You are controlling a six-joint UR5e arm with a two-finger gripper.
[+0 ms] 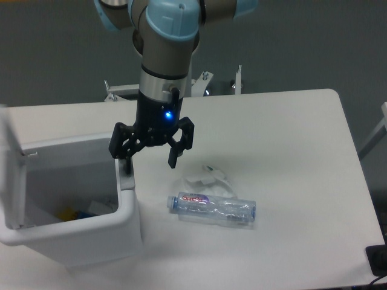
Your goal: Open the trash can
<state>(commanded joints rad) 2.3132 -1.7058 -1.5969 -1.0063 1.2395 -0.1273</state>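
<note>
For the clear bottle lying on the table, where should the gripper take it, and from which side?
Grip the clear bottle across the middle of its body, coming straight down from above. It lies flat on its side with its long axis roughly left to right, so open fingers would best close front to back. The crumpled wrapper behind it leaves little room.
</note>
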